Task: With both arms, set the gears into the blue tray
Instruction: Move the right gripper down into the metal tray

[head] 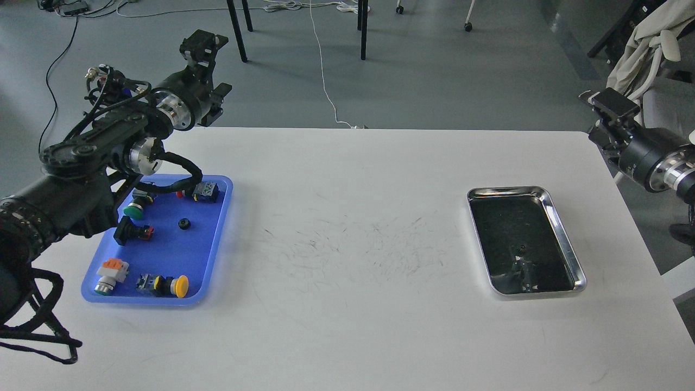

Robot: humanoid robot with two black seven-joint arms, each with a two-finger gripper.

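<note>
One gear [184, 223] lies in the blue tray [214, 260] among push-button switches [163, 285]; a second gear [522, 248], barely visible, seems to sit in the silver tray [564, 239]. The left tool [209, 70] hovers beyond the worktop [347, 326] with fingers spread, empty. The right tool [605, 106] is side-on; its spread cannot be told. No writing is legible.

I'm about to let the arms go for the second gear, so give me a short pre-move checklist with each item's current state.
1. One gear already lies in the blue tray: ok.
2. Second gear located, a tiny dark speck in the silver tray: ok, though faint.
3. Right tool over the silver tray: not ok, it sits beyond the table's far right corner.
4. Right tool open: cannot tell.
5. Left tool clear of the blue tray: ok, but its arm and cable cross the tray's far end.
</note>
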